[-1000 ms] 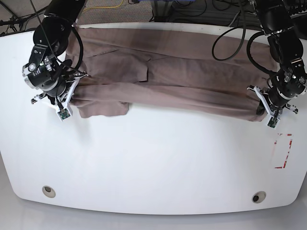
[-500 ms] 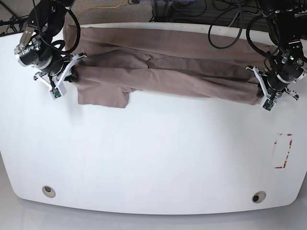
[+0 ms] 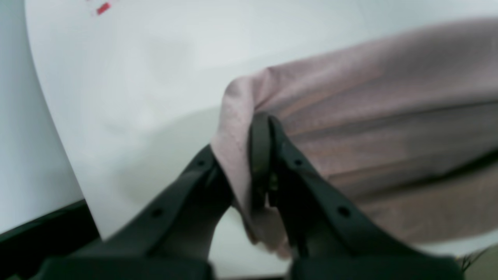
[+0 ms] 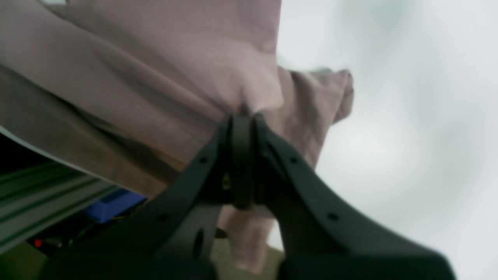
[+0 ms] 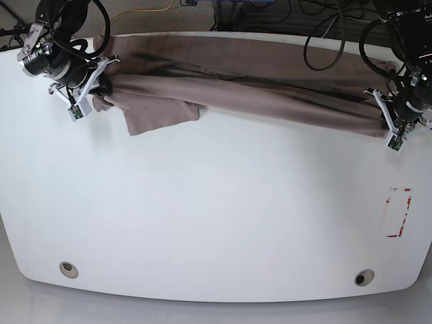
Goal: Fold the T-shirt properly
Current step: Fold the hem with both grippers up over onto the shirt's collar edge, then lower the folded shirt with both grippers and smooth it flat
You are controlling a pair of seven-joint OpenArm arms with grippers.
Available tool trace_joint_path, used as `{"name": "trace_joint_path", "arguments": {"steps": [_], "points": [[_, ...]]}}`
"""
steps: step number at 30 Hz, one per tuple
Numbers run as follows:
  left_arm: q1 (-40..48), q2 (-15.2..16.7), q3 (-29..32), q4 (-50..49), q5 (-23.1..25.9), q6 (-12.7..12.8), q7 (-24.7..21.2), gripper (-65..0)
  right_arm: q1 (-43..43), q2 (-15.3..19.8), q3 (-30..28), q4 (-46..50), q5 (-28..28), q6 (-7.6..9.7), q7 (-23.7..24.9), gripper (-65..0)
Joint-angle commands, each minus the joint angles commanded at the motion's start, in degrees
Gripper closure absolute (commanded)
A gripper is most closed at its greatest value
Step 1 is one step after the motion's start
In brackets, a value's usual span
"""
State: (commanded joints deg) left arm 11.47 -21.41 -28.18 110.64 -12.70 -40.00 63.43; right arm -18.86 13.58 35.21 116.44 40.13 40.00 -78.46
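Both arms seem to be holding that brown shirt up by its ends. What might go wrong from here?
1. Each gripper pinches only a small bunch of the T-shirt: the left gripper and right gripper could lose the cloth if it is pulled tauter.
2. A sleeve flap hangs loose near the right gripper and might end up tucked crookedly into the fold.
3. The shirt lies at the table's far edge, so cloth could slide off.

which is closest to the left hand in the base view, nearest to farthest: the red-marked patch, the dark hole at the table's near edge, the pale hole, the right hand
From the left hand, at the right side:
1. Red-marked patch, just below it.
2. Dark hole, near-right edge of the table.
3. Right hand, far left, pinching the T-shirt.
4. Pale hole, near-left corner.
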Motion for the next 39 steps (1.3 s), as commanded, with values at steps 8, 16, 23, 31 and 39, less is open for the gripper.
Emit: {"name": "trace_joint_path", "arguments": {"steps": [8,16,23,31,39], "points": [[3.43,-0.26,-0.35,0.0,0.35,0.0,0.0,0.0,-1.58,0.0,-0.09,0.0,-0.09,0.0,0.0,0.0],[6.68,-1.14,0.18,0.0,0.35,0.0,0.0,-2.1,-2.02,-0.26,-0.26,0.0,-0.35,0.0,0.0,-1.7],[8.35,-2.29,2.29,0.0,0.35,0.0,0.0,-39.9,-2.11,-0.26,-0.18,-0.09,-0.53,0.0,0.09,-28.5],[7.56,-3.43,2.29,0.26,-0.09,0.0,3.52,-56.8,-1.58,0.18,0.44,0.0,0.09,0.0,0.7,-49.8],[2.64,-3.08,2.11,3.34,-5.27,0.0,9.14,-51.4,1.67,-2.55,2.64,0.0,8.09,0.0,1.49,-45.7]]}}
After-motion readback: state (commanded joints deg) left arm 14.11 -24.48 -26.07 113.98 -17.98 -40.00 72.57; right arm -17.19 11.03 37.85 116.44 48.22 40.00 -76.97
